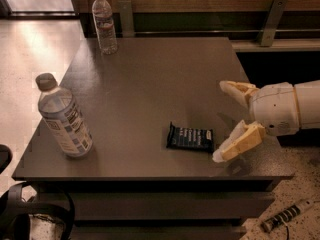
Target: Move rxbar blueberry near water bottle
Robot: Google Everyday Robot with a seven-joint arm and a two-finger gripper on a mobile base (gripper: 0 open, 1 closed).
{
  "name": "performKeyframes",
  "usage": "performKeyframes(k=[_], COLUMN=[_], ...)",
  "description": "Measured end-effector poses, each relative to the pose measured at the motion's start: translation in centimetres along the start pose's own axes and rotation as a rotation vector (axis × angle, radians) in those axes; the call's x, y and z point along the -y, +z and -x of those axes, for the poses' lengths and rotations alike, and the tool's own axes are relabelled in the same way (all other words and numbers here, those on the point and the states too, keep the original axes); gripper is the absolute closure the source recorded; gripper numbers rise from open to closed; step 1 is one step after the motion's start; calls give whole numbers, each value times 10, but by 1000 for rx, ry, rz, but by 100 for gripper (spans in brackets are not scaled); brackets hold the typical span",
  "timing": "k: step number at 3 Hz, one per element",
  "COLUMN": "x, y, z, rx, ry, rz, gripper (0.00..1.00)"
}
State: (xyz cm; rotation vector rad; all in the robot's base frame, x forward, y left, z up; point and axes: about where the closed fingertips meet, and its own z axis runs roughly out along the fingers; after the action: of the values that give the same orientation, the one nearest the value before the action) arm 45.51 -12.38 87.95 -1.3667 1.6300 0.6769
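The rxbar blueberry (pixel 190 137), a flat dark navy bar with pale text, lies on the grey table (pixel 150 84) near its front edge. The water bottle (pixel 104 24), slim and clear with a white cap and reddish band, stands upright at the table's far left corner. My gripper (pixel 221 121) comes in from the right, open and empty, its tan fingers spread wide. The lower fingertip (pixel 220 155) is just right of the bar; I cannot tell whether it touches the bar.
A wider bottle (pixel 63 117) with a grey cap and white-and-blue label stands upright at the front left. A wooden wall with a rail (pixel 200 31) runs behind the table. The table top ends at the left and right.
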Motion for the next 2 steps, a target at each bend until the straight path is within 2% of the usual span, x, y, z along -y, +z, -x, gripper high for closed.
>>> performKeyframes(k=[1,2], x=[-5,-10], y=[21,49], z=[-6,-13], rx=[-18,-34], ry=[20,31], rz=[-16,-8], gripper=[0,0])
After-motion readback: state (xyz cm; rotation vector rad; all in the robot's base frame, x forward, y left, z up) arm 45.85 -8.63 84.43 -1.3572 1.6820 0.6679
